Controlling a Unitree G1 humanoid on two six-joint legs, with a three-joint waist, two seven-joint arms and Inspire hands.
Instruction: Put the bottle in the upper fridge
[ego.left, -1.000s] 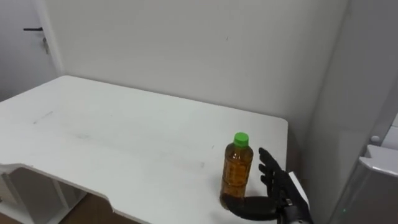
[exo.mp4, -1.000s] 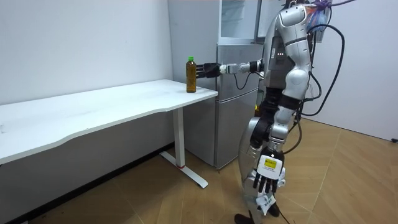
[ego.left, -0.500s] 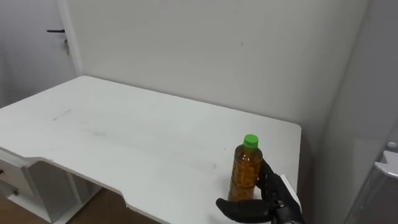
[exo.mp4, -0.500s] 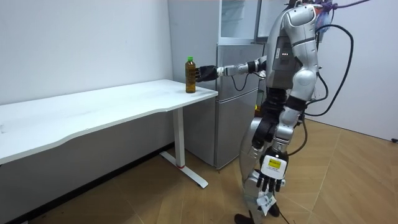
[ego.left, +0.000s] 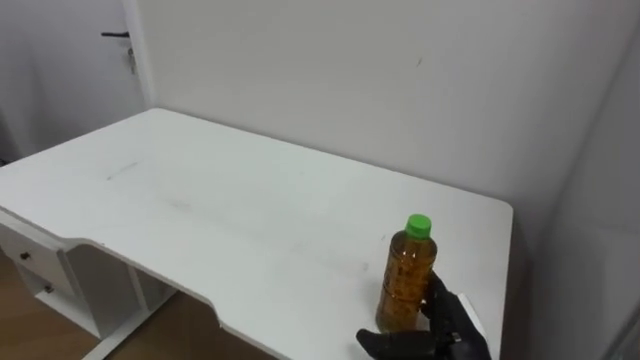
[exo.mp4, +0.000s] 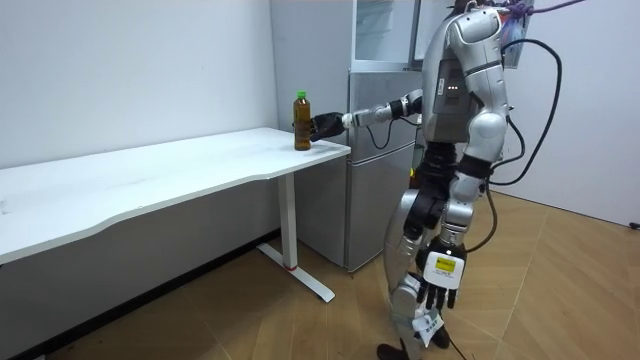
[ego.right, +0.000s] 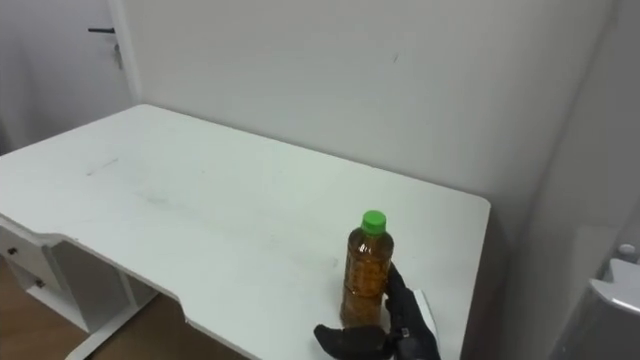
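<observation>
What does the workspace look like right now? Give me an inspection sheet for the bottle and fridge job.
Surface: white table, carrying just the bottle.
Job's things: bottle, green cap, upright near the table's right end; fridge beside the table.
Clutter: nothing seen.
Hands: right hand open at the bottle's lower part; left hand hanging open at the robot's side.
Cables: nothing seen beyond the robot's own.
Surroundings: white wall, door, wood floor.

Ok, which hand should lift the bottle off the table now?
Right. The right hand is already open beside the bottle at the table corner; the left hand hangs by the leg.
</observation>
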